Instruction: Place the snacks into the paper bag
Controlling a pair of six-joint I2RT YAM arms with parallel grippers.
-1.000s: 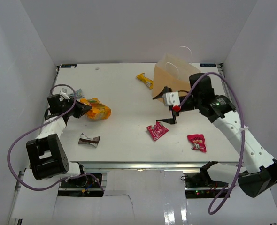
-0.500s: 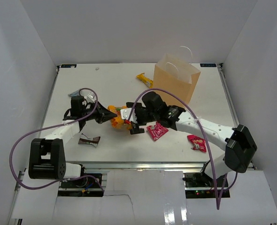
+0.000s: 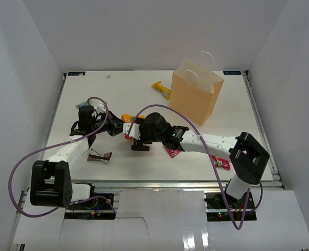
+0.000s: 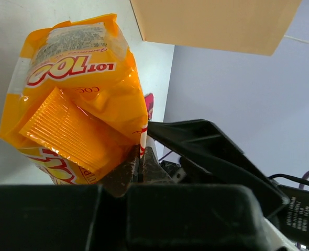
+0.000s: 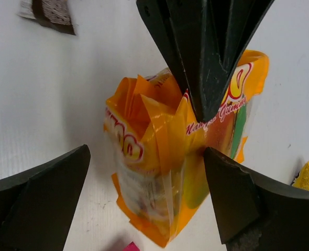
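My left gripper (image 3: 118, 128) is shut on the edge of the orange snack packet (image 4: 76, 104) and holds it up near the table's middle. In the right wrist view the left gripper's fingers (image 5: 204, 68) come down from above and pinch the packet (image 5: 165, 172). My right gripper (image 5: 146, 157) is open, one finger on each side of that packet; in the top view it (image 3: 136, 140) covers most of it. The paper bag (image 3: 196, 95) stands upright at the back right, and it also shows in the left wrist view (image 4: 217, 23).
A yellow bar (image 3: 161, 89) lies left of the bag. A brown-and-white packet (image 3: 99, 156) lies near the front left. One red-pink packet (image 3: 171, 151) is partly under my right arm; another (image 3: 221, 161) lies further right. White walls enclose the table.
My right arm has swung from beside the bag leftward to the orange packet. My left gripper has carried the packet from the left side toward the middle.
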